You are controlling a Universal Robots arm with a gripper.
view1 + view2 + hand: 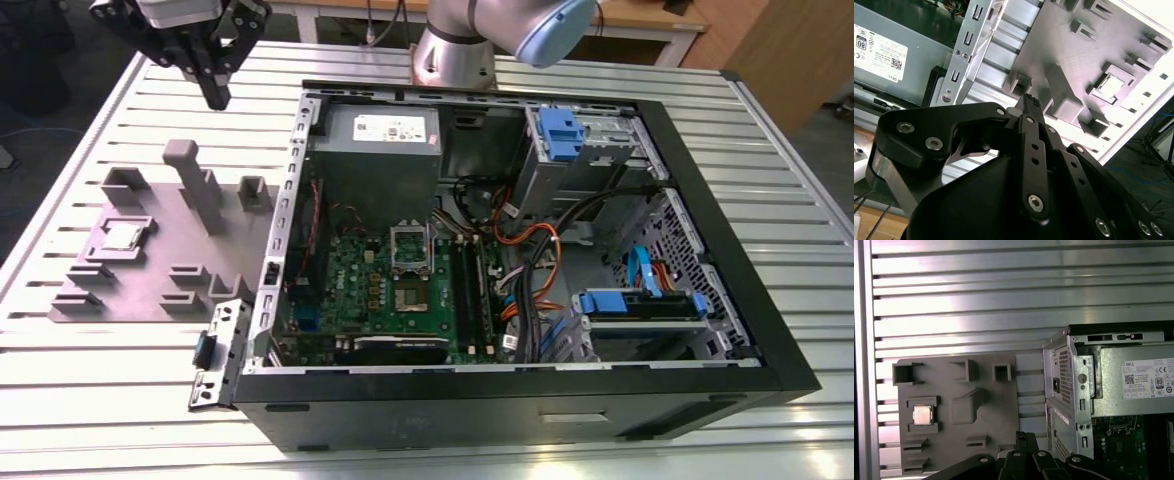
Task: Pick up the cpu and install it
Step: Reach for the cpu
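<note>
While the cpu [123,236] lies in a recess near the grey tray's [134,292] edge at the exterior view's left, the gripper [215,100] hangs well apart from it. Its fingers are pressed together, empty.

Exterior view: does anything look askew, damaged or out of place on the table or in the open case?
Nothing stands out. The small silvery square cpu lies flat in its recess on the grey plastic tray, the black open computer case looks intact, and the black hand hovers near the tray, empty.
</note>
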